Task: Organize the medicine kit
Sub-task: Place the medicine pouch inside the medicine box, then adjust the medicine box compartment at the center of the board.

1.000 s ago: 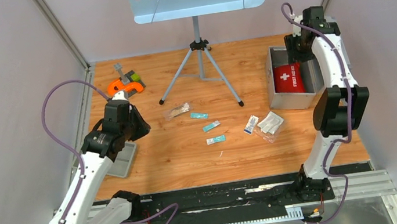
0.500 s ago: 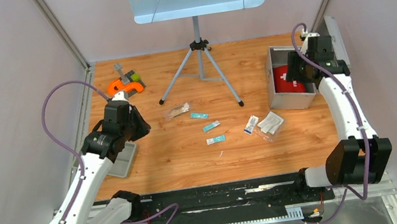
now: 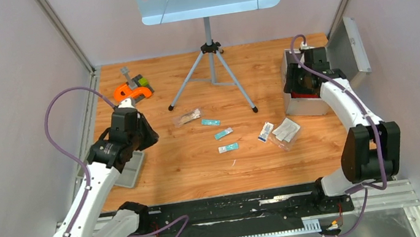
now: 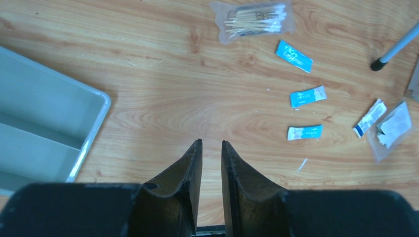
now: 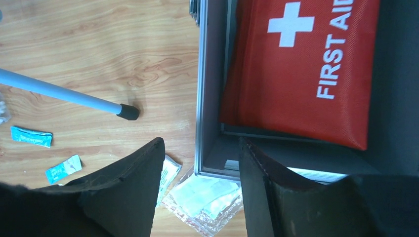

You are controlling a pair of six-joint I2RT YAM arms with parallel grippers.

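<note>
The open metal case (image 3: 300,106) stands at the right with a red first-aid pouch (image 5: 301,69) inside; its lid (image 3: 350,49) leans back. My right gripper (image 3: 297,84) hovers over the case's left wall (image 5: 201,98), open and empty (image 5: 201,143). On the table lie a swab bag (image 3: 187,117), three blue sachets (image 3: 210,122) (image 3: 224,133) (image 3: 228,147), a white packet (image 3: 266,131) and a clear gauze bag (image 3: 286,130). My left gripper (image 3: 142,133) hangs by the grey tray (image 3: 128,170), its jaws nearly together and empty (image 4: 211,143).
A music stand's tripod (image 3: 212,68) stands at the back middle, one foot (image 4: 378,64) near the sachets. An orange clamp (image 3: 131,92) and a green-grey tool (image 3: 141,80) lie at the back left. Walls close in both sides.
The case lid is still open. My right arm has come from over the inside of the case down over its left side. The left arm has not moved.
</note>
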